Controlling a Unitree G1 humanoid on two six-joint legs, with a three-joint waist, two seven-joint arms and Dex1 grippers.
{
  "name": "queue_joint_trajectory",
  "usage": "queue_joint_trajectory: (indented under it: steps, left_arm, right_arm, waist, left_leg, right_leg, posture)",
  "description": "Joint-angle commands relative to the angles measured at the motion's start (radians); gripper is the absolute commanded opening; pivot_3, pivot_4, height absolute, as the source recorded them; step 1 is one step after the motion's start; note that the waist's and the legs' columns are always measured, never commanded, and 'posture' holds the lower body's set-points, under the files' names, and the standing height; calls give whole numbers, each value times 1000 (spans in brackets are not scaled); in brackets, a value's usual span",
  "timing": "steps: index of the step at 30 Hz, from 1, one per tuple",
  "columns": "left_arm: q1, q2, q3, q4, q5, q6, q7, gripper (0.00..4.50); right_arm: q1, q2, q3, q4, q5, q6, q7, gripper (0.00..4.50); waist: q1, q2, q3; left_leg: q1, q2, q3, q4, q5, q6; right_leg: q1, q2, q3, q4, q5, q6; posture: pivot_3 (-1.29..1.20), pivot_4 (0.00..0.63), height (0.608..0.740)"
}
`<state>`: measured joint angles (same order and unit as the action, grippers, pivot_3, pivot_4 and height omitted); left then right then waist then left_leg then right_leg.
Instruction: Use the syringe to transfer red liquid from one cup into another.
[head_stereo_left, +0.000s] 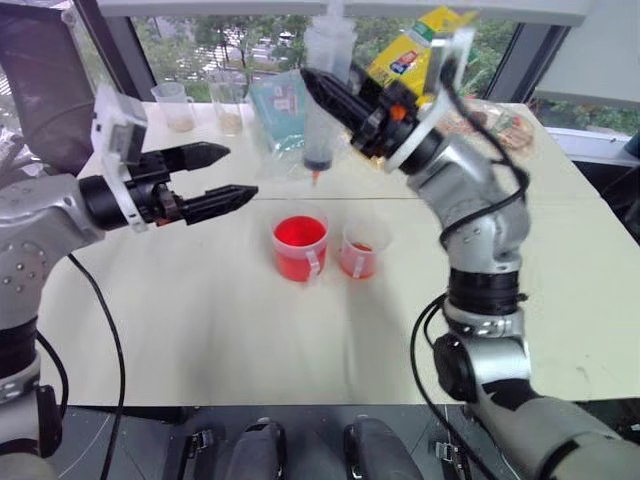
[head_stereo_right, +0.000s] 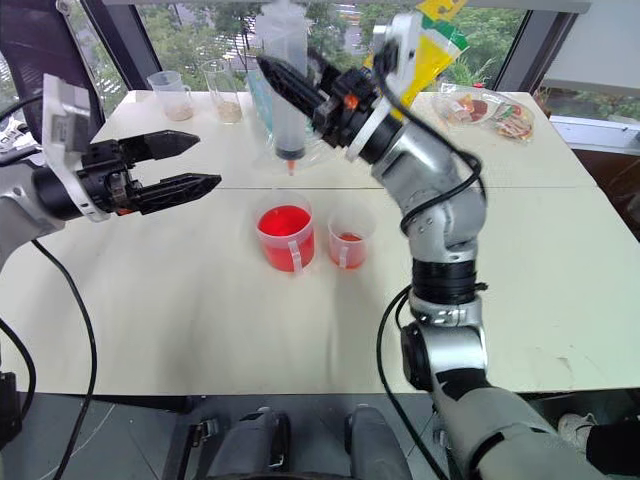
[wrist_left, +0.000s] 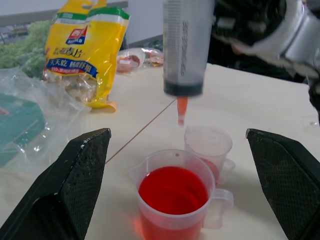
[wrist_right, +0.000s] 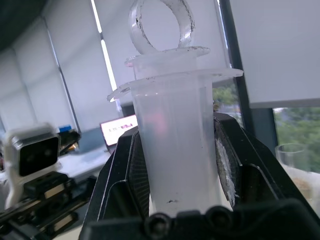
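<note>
My right gripper (head_stereo_left: 322, 92) is shut on the clear syringe (head_stereo_left: 325, 100) and holds it upright in the air, its orange-red tip (wrist_left: 182, 110) pointing down. The tip hangs above and a little behind the two cups, inside neither. The dark plunger seal sits low in the barrel (wrist_right: 175, 150). The larger cup (head_stereo_left: 299, 247), with a translucent white handle, holds bright red liquid (wrist_left: 172, 190). Beside it on the right stands the smaller cup (head_stereo_left: 360, 250) with a little pale orange liquid. My left gripper (head_stereo_left: 240, 172) is open, level, left of the cups, holding nothing.
A yellow snack bag (head_stereo_left: 410, 55), a clear plastic bag (head_stereo_left: 275, 110) and two beakers (head_stereo_left: 175, 105) with brownish contents stand at the back of the white table (head_stereo_left: 200, 320). A food packet (head_stereo_left: 505, 125) lies at the back right.
</note>
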<state>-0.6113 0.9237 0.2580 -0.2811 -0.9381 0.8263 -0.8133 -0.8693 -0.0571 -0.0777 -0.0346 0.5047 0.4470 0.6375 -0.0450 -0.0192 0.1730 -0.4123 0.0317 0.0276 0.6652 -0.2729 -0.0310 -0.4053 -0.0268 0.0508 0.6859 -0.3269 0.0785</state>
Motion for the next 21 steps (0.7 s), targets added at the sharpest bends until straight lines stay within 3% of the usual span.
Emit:
queue_joint_trajectory:
  steps: [1, 8, 21]
  left_arm:
    - [-45, 20, 17, -13, -1, -3, -18, 4500]
    - [-127, -9, -44, 48, 39, -14, -60, 4500]
    - [-193, -107, -141, 86, 100, -20, -126, 4500]
  right_arm:
    - [43, 16, 74, 37, -81, -154, 22, 1430]
    - [146, 43, 158, 131, -171, -311, 22, 1430]
    - [173, 42, 189, 162, -207, -354, 17, 1430]
  waist:
    - [1, 0, 0]
    - [0, 0, 0]
    - [0, 0, 0]
  left_leg:
    - [0, 0, 0, 0, 0, 0]
    - [0, 0, 0, 0, 0, -1]
    - [0, 0, 0, 0, 1, -1]
  right_leg:
    - [0, 0, 0, 0, 0, 0]
    - [0, 1, 0, 1, 0, 0]
    - [-1, 1, 0, 1, 0, 0]
  posture:
    - [0, 150, 740]
    - [0, 150, 740]
    - [0, 150, 740]
